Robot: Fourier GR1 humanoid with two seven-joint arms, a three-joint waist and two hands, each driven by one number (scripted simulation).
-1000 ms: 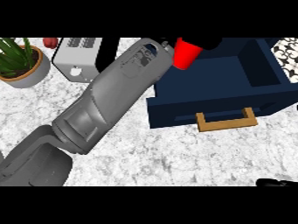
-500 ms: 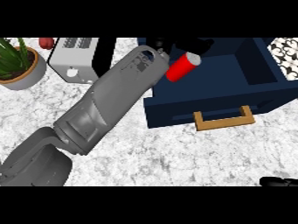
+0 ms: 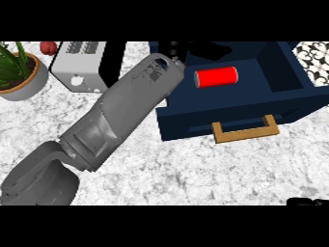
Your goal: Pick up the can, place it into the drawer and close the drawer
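Can lying in open drawer.

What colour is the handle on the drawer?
The drawer handle is tan-brown, against the navy drawer; head view shows it best.

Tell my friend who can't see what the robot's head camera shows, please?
A red can lies on its side inside an open dark blue drawer with a wooden handle. The robot's left hand is above the drawer's back left corner. A toaster and potted plant stand on the marble counter.
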